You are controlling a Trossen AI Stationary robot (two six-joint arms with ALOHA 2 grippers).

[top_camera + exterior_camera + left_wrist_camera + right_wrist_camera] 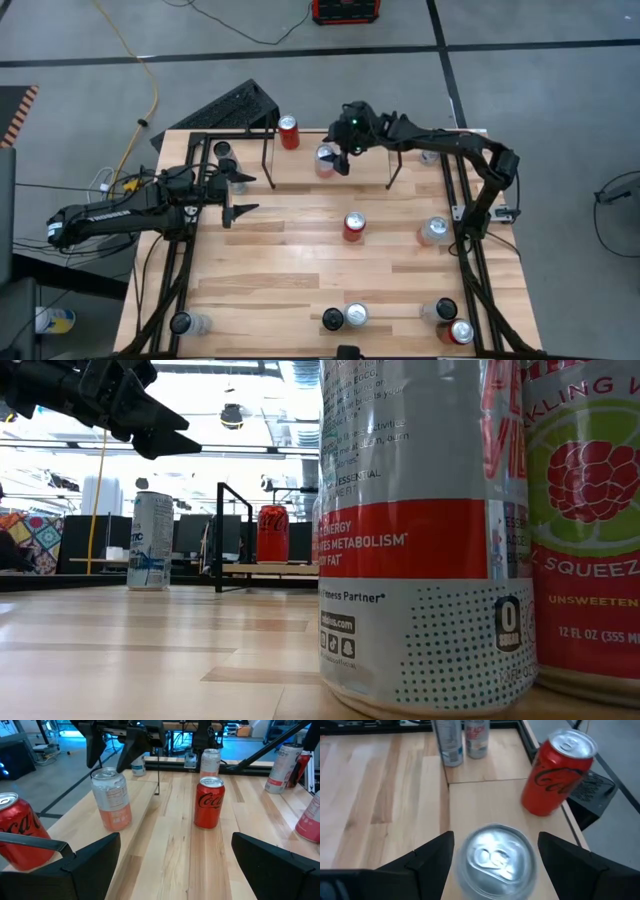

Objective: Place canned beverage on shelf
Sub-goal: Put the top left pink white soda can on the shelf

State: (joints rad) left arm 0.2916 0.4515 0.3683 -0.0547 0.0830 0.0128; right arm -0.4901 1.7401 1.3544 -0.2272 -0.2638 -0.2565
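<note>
My right gripper has its fingers apart, one on either side of a silver-topped pale pink drink can without touching it, as far as I can tell. That can stands at the table's far edge, near a red cola can and among the uprights of the low black thin-wire shelf. My left gripper hangs spread wide and empty at the light wooden table's left side.
</note>
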